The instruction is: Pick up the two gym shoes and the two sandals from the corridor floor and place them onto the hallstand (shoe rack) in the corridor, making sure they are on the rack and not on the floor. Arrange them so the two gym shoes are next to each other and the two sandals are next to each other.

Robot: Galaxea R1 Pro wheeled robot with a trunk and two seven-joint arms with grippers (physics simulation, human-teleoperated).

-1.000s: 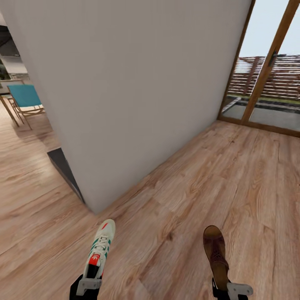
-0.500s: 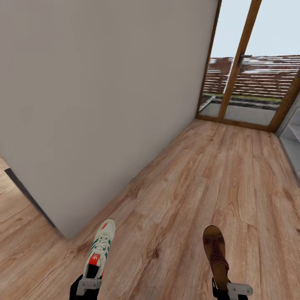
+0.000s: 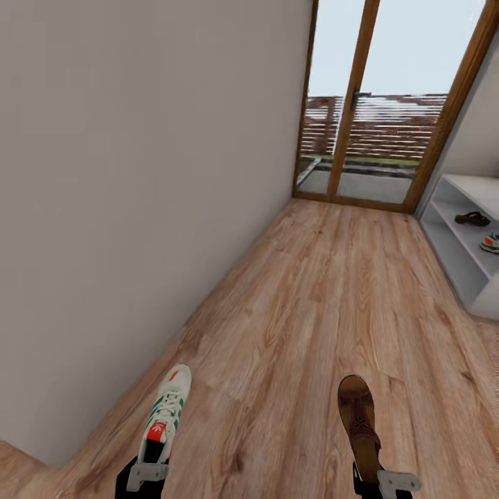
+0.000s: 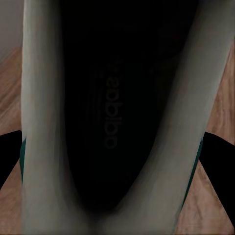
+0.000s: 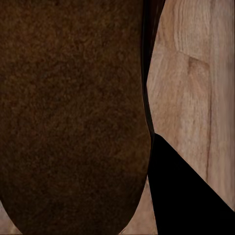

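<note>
Sneaker in hand: gym shoe [image 3: 165,414] held by its heel in the left pincer [image 3: 147,475], toe pointing away, carried low at the near left; the left wrist view looks straight into its dark opening [image 4: 110,122].
Sandal in hand: brown sandal [image 3: 359,423] gripped at the heel end by the right pincer [image 3: 396,480], toe forward at the near right; the right wrist view shows its dark sole [image 5: 73,112] close up.
Pincer state: both closed on their shoes — each holds the footwear lengthwise ahead of the arm, likely so it can be slid toe-first onto a shelf.
Shoes already stored: a second sandal [image 3: 473,218] and part of a second sneaker [image 3: 491,242] rest on the hallstand [image 3: 450,232], far right, near each other.
Hallstand: pale unit against the right wall, well apart from the robot.
Corridor floor [image 3: 326,305]: wood planks running toward the glass door [image 3: 374,111] at the far end; grey wall [image 3: 138,173] along the left.
Progress: judged about halfway — two stored, two in transit.
Next need: approach the rack and set each shoe beside its mate.
</note>
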